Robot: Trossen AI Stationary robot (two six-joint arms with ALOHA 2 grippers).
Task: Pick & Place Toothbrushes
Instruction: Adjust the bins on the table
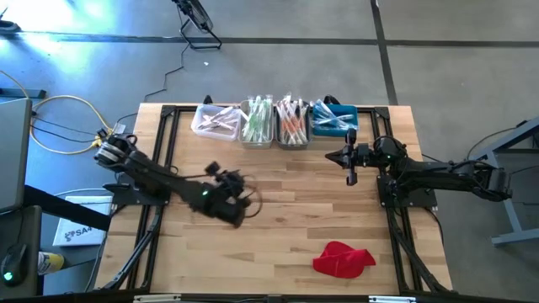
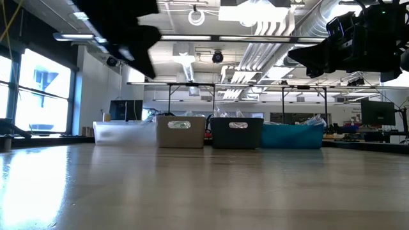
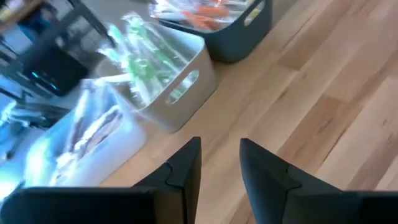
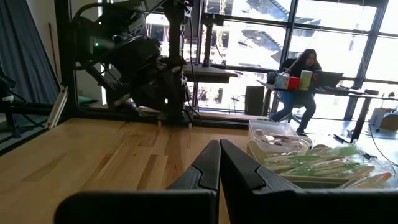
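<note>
I see the wrapped toothbrushes (image 1: pixel 259 120) with pink, green, orange and blue handles sorted into four small rectangular bins (image 1: pixel 292 135) lined along the far edge of the wooden counter (image 1: pixel 286 219). My left end effector (image 1: pixel 244 195) hovers over the counter's middle, its fingers slightly apart and holding nothing. My right end effector (image 1: pixel 350 172) hangs near the blue bin (image 1: pixel 335 123), fingers pressed together, empty. A crumpled red cloth (image 1: pixel 343 259) lies toward the near right corner.

I see the toothbrushes (image 1: pixel 268 119), wrapped in clear film, lying sorted by handle colour in four bins along the desk's far edge; green and orange fill the middle bins.
</note>
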